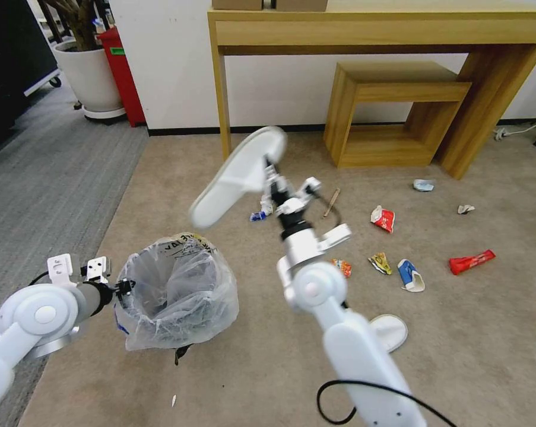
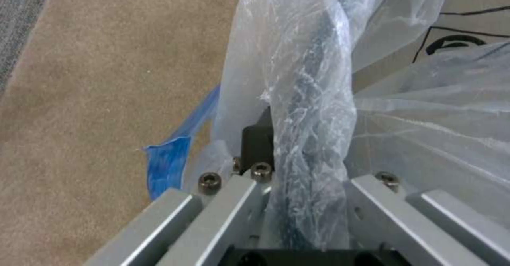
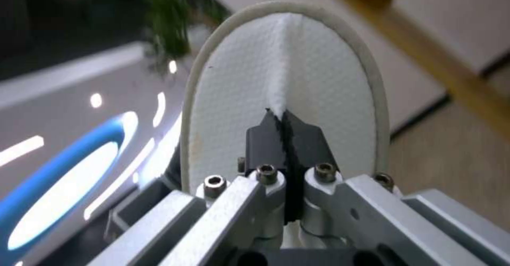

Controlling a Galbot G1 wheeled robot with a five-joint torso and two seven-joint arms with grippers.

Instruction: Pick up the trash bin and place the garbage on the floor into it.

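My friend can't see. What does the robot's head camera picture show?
The right pincer holds a white slipper up in the air, while the left pincer grips the bag-lined trash bin. Wrappers and another slipper lie on the beige floor.

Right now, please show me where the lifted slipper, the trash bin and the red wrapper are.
lifted slipper [image 1: 238, 178], head view, on its white sole.
trash bin [image 1: 178, 290], head view, on its plastic bag liner.
red wrapper [image 1: 471, 261], head view, on its middle.
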